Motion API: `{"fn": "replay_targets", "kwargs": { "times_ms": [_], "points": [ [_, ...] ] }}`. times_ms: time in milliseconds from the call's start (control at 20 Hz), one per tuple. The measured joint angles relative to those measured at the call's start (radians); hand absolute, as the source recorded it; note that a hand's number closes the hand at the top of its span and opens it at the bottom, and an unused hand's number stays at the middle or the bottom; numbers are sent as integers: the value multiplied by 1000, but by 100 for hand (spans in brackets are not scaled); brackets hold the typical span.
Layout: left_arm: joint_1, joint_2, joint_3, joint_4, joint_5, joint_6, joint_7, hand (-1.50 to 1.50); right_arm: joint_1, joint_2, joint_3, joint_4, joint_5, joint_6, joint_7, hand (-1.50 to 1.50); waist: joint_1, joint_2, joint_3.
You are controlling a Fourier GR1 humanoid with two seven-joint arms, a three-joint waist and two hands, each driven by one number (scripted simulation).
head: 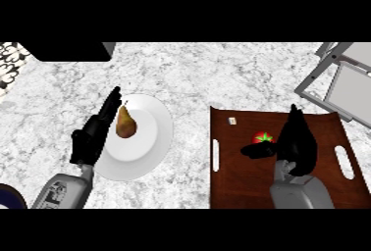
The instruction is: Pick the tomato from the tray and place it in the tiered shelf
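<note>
A small red tomato (262,138) with a green stem lies on the dark brown tray (239,181) at the right. My right hand (297,142) hovers over the tray just right of the tomato, fingers straight and pointing away, thumb reaching out below the tomato. The grey tiered shelf (340,81) stands at the upper right, beyond the tray. My left hand (92,135) rests open at the left rim of a white plate.
A white plate (148,147) holds a brown pear (125,125) left of the tray. A small white tag (232,120) lies on the tray's far part. A black block (69,51) sits at the upper left and a dark round rim (9,196) at the lower left.
</note>
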Motion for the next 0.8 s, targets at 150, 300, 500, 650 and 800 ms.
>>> {"fn": "replay_targets", "kwargs": {
  "times_ms": [150, 300, 500, 650, 800],
  "points": [
    [10, -2, 10, 0, -4, -8, -9, 0, -5, 0, -12, 32, 2, -11, -11, -150, 0, 0, 0],
    [13, -7, 19, -3, -8, -15, -5, 0, 4, 0, -22, 67, -5, -25, -29, -150, 0, 0, 0],
    [17, -13, 25, -11, -21, -22, -4, 0, 18, 0, -12, 95, -19, -47, -35, -150, 0, 0, 0],
    [1, -30, 33, 0, -34, -22, 3, 0, 16, 0, -26, 109, -27, -56, -48, -150, -1, 0, 0],
    [14, -35, 36, -20, -43, -30, 10, 0, -2, 0, -26, 148, -42, -72, -52, -150, 0, 0, 0]
  ]
}}
